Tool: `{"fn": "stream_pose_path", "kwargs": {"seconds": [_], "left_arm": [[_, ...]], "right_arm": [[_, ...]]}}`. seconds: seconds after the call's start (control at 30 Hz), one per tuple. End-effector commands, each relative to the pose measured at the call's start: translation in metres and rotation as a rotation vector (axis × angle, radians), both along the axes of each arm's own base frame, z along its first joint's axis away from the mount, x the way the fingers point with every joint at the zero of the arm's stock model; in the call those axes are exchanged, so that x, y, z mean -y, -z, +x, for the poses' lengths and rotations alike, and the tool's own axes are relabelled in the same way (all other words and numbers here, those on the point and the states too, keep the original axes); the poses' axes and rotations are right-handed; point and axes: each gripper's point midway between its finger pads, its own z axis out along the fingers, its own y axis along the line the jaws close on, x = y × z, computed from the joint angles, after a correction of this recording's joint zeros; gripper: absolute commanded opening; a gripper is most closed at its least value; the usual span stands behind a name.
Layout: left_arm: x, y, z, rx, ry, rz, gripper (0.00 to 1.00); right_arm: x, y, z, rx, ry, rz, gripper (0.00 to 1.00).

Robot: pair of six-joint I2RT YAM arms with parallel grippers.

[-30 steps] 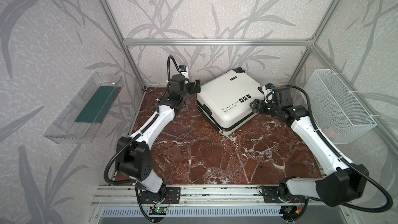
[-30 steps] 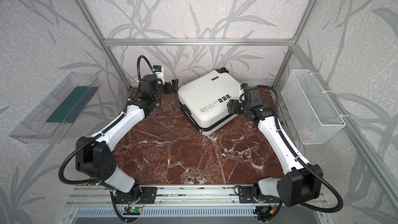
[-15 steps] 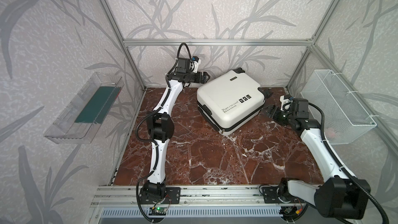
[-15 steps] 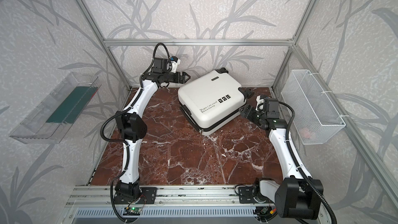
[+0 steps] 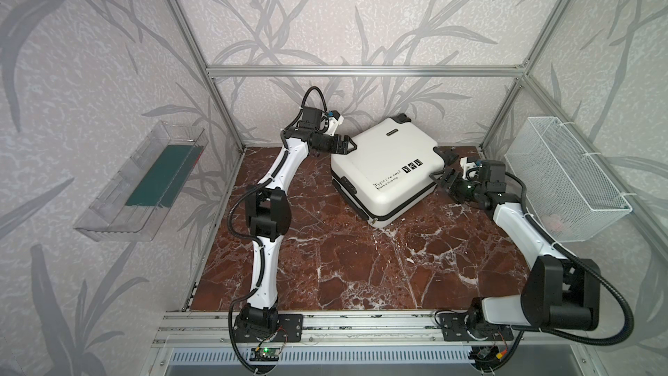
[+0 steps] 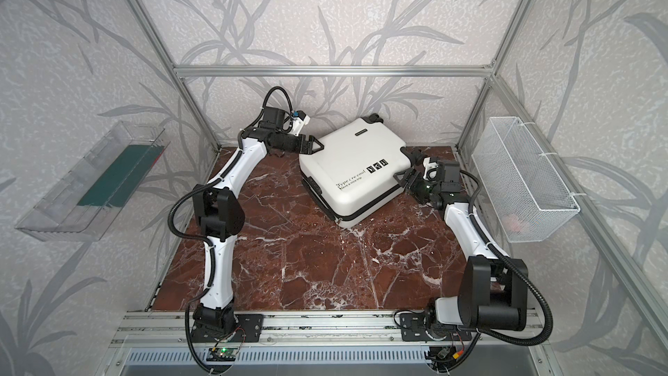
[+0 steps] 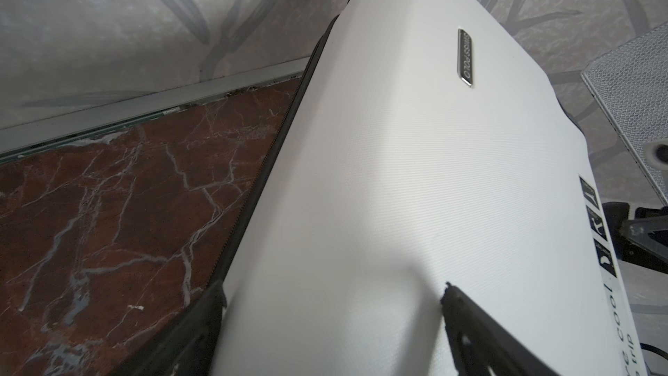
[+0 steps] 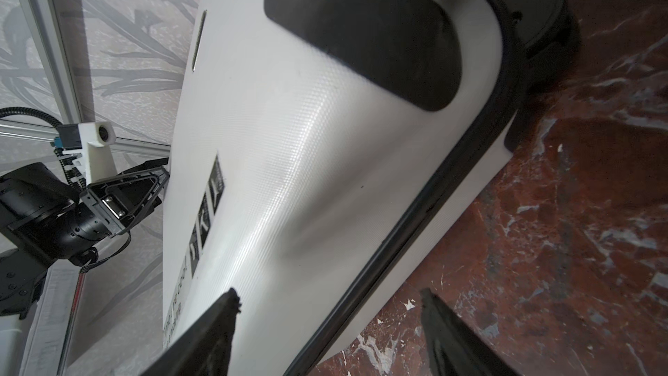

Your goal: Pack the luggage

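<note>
The luggage is a white hard-shell suitcase. It lies flat and closed on the marble table, turned at an angle, with its printed text facing up. My left gripper is at its far-left corner. In the left wrist view the left gripper is open, its jaws wide either side of the shell there. My right gripper is at the case's right side, near a black wheel. In the right wrist view the right gripper is open, one finger over the shell, the other over the table.
A clear plastic tray holding a dark green item hangs on the left wall. On the right wall hangs a white wire mesh basket with something pinkish at its bottom. The marble tabletop stretches in front of the case.
My left arm has stretched forward and lowered its elbow, and its gripper now sits at the case's far-left corner. My right gripper drew back from the case's right side, then came in close again.
</note>
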Motion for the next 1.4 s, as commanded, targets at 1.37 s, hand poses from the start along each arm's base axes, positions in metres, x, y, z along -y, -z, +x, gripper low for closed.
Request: {"fn": "stream_pose_path", "kwargs": {"seconds": [1.37], "left_arm": [[-0.022, 0.072, -0.217, 0.2, -0.271, -0.093, 0.93]], "right_arm": [[-0.018, -0.032, 0.008, 0.135, -0.13, -0.114, 0.78]]}}
